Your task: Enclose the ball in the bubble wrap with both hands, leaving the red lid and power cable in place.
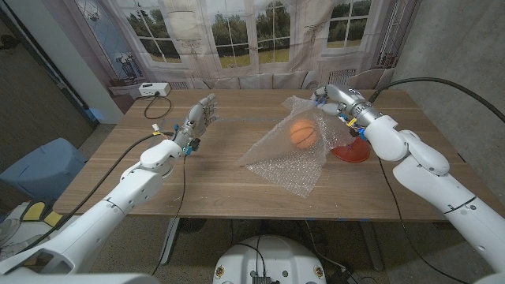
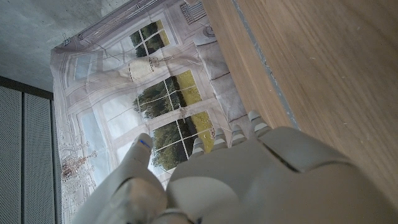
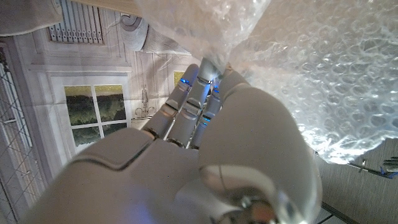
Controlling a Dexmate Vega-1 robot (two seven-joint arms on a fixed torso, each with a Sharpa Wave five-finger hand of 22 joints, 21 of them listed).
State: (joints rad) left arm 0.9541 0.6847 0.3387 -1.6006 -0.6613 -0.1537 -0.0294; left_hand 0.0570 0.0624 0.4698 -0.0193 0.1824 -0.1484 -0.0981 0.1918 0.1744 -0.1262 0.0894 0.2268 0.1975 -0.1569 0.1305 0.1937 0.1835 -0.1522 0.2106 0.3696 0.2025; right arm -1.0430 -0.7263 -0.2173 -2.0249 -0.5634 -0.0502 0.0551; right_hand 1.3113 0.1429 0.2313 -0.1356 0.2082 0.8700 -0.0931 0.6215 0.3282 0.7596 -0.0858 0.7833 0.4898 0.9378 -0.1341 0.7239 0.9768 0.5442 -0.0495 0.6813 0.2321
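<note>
- While the right hand (image 1: pixel 330 97) pinches the bubble wrap's (image 1: pixel 288 162) far corner and lifts it over the ball (image 1: pixel 303 132), the sheet's free near-left edge lies toward the left hand (image 1: pixel 196 121).
- That hand hangs well left of the wrap, fingers spread, holding nothing.
- The red lid (image 1: pixel 351 152) sits just right of the ball.

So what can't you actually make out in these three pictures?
- Round red lid, head view: left edge covered by the clear bubble wrap sheet.
- Orange ball, head view: blurred through the wrap; whether it touches the table is unclear.
- Right hand's fingertips, right wrist view: buried in the wrap.
- Left hand's palm side, left wrist view: hidden by its own back.
</note>
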